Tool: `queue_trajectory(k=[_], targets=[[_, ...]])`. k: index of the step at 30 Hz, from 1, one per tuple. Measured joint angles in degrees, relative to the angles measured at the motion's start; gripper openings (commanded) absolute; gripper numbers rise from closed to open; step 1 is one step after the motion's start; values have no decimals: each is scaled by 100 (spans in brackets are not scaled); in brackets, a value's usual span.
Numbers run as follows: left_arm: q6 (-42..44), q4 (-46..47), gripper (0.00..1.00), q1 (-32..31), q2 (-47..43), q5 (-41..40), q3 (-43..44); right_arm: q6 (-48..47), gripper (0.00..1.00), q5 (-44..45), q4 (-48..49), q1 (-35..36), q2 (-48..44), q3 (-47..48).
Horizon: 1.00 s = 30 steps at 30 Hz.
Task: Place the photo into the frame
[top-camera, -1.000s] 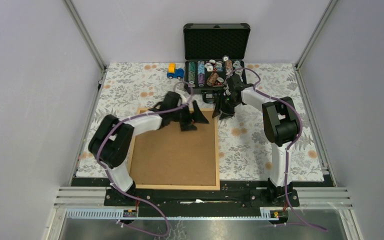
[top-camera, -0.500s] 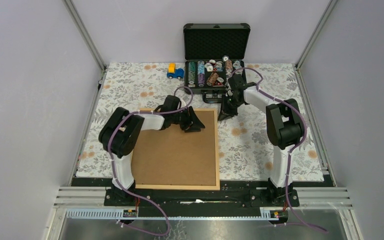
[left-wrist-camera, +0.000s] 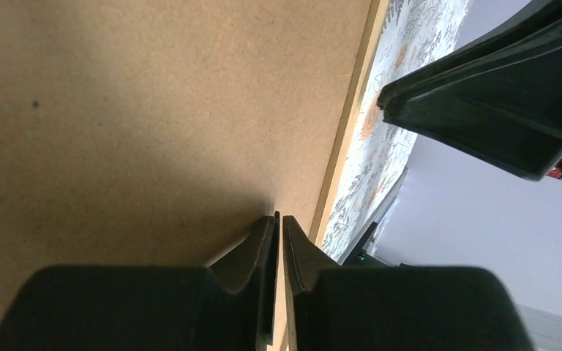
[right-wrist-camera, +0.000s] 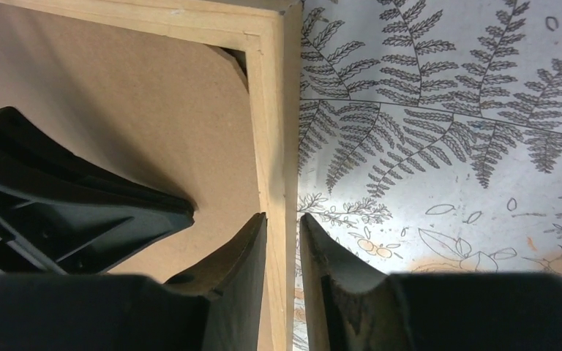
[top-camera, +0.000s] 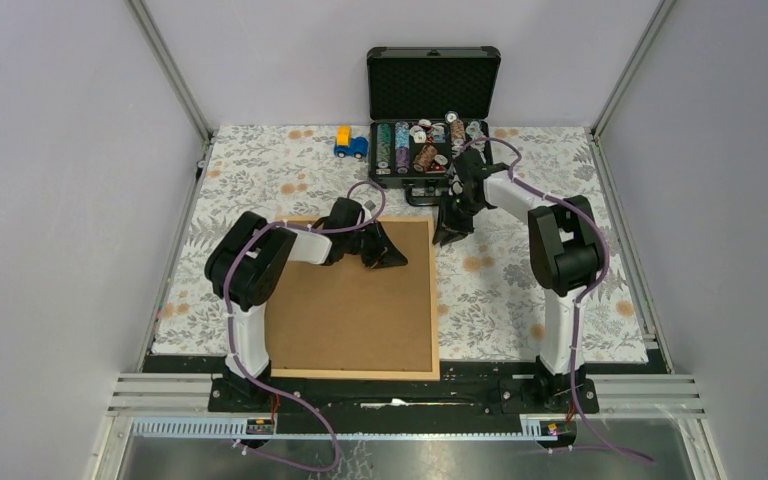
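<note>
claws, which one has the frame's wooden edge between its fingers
The right claw: the frame rail runs between its tips; the left claw is closed over the brown backing.

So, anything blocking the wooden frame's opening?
Yes: the plain brown hardboard backing sheet lies in the thin light wood frame, filling its opening. Right gripper straddles the frame's rail; no photo is visible.

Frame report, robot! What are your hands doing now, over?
Left gripper shut, over the backing board. Right gripper straddling the frame at its side rail. Photo not in sight; backing board fills the frame.
</note>
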Motion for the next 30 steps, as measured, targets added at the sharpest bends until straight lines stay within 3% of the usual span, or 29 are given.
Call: queue_trajectory(k=[17, 30], targets=[[-4, -240, 14, -142, -175, -468, -2, 127, 29, 494, -496, 350, 306, 258], [55, -275, 14, -146, -181, -494, 4, 304, 30, 634, -758, 199, 1117, 1729]])
